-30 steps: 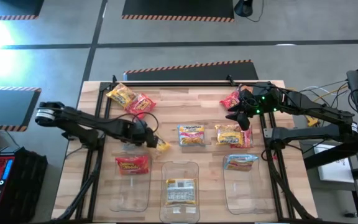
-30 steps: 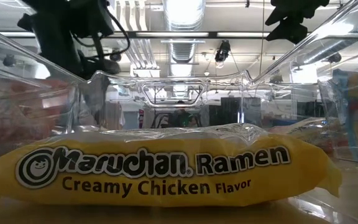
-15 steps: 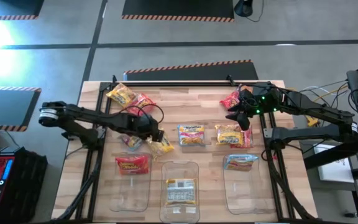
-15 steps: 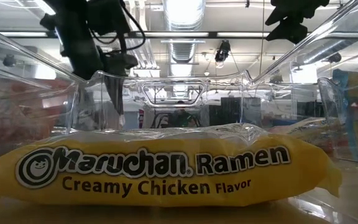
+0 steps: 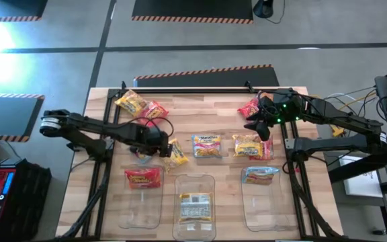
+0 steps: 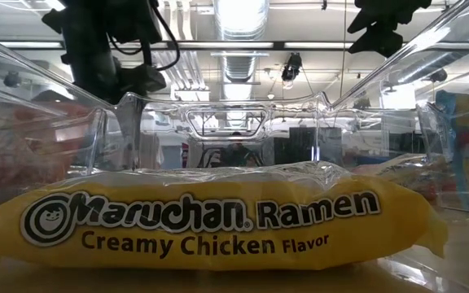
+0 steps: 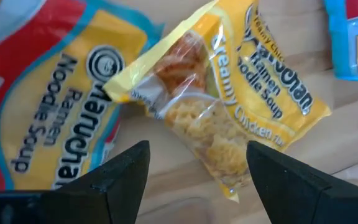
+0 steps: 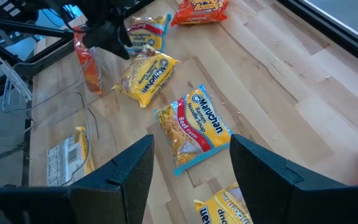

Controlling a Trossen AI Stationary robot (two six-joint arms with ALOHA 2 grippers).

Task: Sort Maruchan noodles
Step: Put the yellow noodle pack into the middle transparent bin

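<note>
One yellow packet (image 6: 218,216) reads "Maruchan Ramen Creamy Chicken Flavor".

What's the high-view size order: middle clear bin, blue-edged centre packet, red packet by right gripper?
1. middle clear bin
2. blue-edged centre packet
3. red packet, partly hidden, so unsure

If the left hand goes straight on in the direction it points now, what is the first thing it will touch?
Most likely the yellow Creamy Chicken ramen packet, which lies on the table right ahead of the open left hand. A red and blue Maruchan packet lies beside it, off that line. Depth is hard to judge.
</note>
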